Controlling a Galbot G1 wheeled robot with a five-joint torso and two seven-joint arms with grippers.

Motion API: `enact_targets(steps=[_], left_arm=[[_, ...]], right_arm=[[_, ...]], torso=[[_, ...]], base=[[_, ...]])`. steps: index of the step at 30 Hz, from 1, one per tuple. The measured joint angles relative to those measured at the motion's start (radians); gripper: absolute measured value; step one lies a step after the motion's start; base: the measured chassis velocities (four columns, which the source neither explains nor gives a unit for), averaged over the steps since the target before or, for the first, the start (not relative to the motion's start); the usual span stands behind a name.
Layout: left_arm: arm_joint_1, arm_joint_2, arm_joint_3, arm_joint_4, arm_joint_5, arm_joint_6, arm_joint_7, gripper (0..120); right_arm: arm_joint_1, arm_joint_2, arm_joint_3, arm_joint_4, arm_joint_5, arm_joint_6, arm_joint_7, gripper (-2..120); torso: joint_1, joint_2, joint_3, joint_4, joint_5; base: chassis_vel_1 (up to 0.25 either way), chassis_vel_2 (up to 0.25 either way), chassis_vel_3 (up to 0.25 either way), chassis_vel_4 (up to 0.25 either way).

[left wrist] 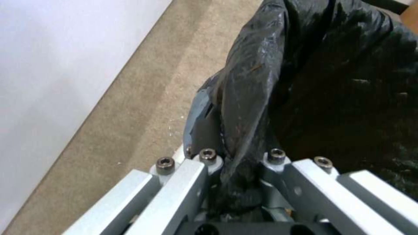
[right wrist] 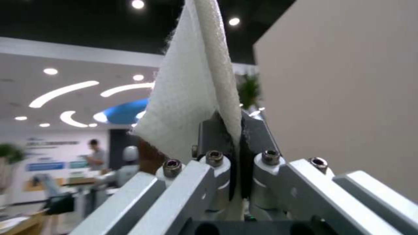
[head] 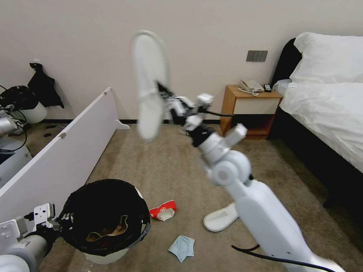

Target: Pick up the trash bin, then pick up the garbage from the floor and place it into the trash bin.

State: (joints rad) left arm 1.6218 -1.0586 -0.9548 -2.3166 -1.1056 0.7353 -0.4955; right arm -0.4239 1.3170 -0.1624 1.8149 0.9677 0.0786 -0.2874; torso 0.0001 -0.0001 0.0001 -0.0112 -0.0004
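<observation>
My right claw [head: 163,91] pinches a light, floppy white slipper [head: 149,83] by its edge aloft, left claw [head: 60,221] clamping the trash bin [head: 106,215] rim.

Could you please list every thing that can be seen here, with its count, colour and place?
trash bin: one, white with a black bag over its rim, low at the robot's left, brown scraps inside
held slipper: one, white, raised in the air, above the carpet
slipper on the floor: one, white, right of the bin
red-and-white packet: one, on the carpet beside the bin
face mask: one, light blue, on the carpet near the bin
carpet: beige-brown
white board: one, standing at the left
nightstand: one, wooden, by the wall, a phone on it
bed: one, white linen, at the right
left gripper: closed on the bin's bagged rim
right gripper: closed on the held slipper
</observation>
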Motion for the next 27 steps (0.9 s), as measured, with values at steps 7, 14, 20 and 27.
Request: enact_targets(steps=[7, 14, 20, 27], left_arm=[[-0.001, 0.000, 0.008, -0.007, 0.001, 0.000, -0.004, 4], [-0.004, 0.003, 0.009, -0.009, -0.001, 0.000, -0.005, 4], [-0.006, 0.005, 0.009, -0.009, -0.004, 0.000, -0.006, 4], [-0.006, 0.008, 0.004, -0.009, -0.011, 0.000, -0.006, 4]], right_arm=[[0.029, 0.037, -0.095, -0.045, 0.001, 0.011, -0.004, 1], [-0.023, 0.016, -0.148, -0.053, -0.017, 0.015, -0.002, 1], [-0.062, 0.002, -0.171, -0.058, -0.038, 0.019, -0.002, 1], [-0.081, -0.003, -0.188, -0.065, -0.050, 0.020, 0.000, 1]], torso=[[0.000, 0.000, 0.000, 0.0000, 0.0001], [0.000, 0.000, 0.000, -0.0003, 0.0002], [0.000, 0.000, 0.000, -0.0002, 0.0003], [0.000, 0.000, 0.000, -0.0001, 0.0003]], base=[[0.000, 0.000, 0.000, 0.000], [0.000, 0.000, 0.000, 0.000], [0.000, 0.000, 0.000, 0.000], [0.000, 0.000, 0.000, 0.000]])
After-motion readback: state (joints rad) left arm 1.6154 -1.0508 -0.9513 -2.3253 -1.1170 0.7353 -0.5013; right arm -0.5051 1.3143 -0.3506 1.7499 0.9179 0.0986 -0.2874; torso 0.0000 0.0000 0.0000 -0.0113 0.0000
